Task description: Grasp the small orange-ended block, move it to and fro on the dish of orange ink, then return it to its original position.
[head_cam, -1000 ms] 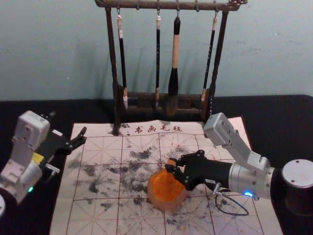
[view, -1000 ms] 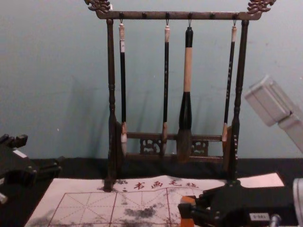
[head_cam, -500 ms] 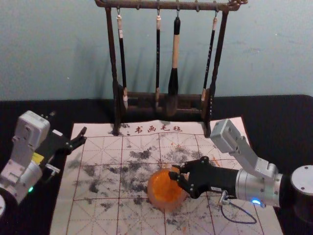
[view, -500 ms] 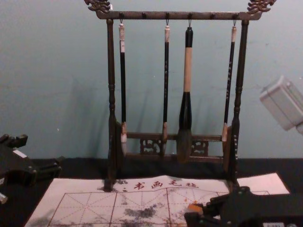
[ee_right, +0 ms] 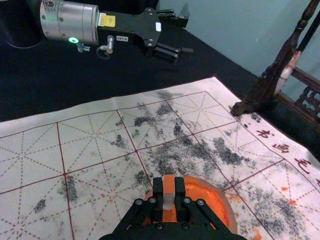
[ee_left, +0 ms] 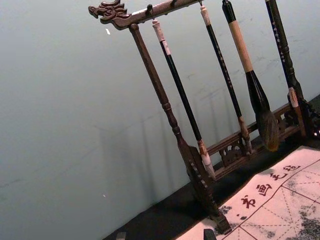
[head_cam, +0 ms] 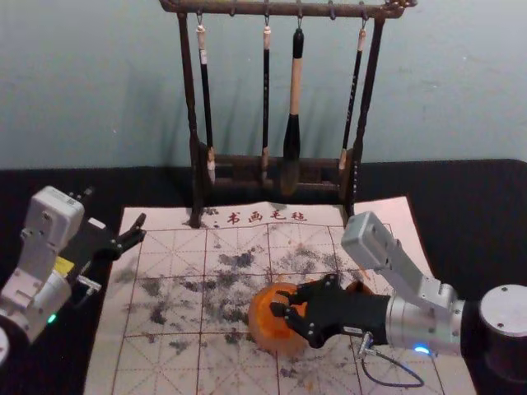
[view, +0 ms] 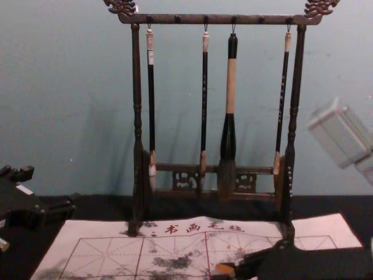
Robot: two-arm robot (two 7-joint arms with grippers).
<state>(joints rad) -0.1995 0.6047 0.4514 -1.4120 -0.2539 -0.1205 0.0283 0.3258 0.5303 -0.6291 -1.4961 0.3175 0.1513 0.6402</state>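
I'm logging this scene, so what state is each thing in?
Right gripper, shut on block, over dish
Block, gripped; ink contact unclear
Dish, on mat, holding orange ink
Mat, spread out, ink-stained
Left gripper, open, near mat's left edge
Brushes, hanging tips down
Rack, upright
Right arm's light, blue
Left arm's light, green

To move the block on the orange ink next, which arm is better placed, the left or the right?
Probably the right: its claw grips the block, right over the ink dish. The left claw is open and empty, farther from the dish.
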